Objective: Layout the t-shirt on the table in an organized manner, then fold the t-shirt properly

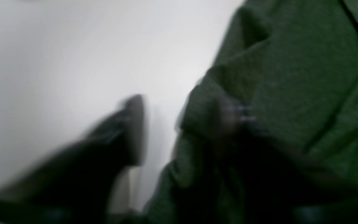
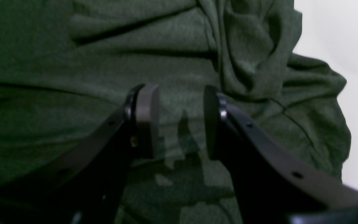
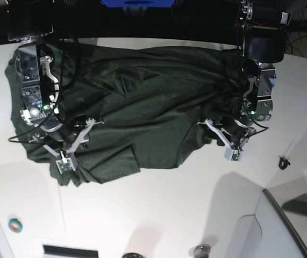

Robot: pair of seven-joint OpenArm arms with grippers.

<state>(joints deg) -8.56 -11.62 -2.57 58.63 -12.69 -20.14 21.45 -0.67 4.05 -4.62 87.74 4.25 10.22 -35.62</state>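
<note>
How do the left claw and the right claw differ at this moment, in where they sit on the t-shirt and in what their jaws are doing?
The left claw works at the edge of the t-shirt, one finger over the bare table; the right claw is over cloth on both sides. The left claw is motion-blurred, its grip unreadable; the right claw is sharp, jaws apart with nothing between them. Both are low over the same dark green shirt.

From my seat the t-shirt (image 3: 142,107) reads as soft, matt dark green knit cloth, finely flecked and deeply creased (the weave shows best in the right wrist view). The counter (image 3: 169,215) under it looks smooth, hard and white with a faint sheen. The right tool (image 2: 180,121) has matt black plastic fingers (image 2: 148,118) with dull grey pads, small metal screws glinting.
</note>
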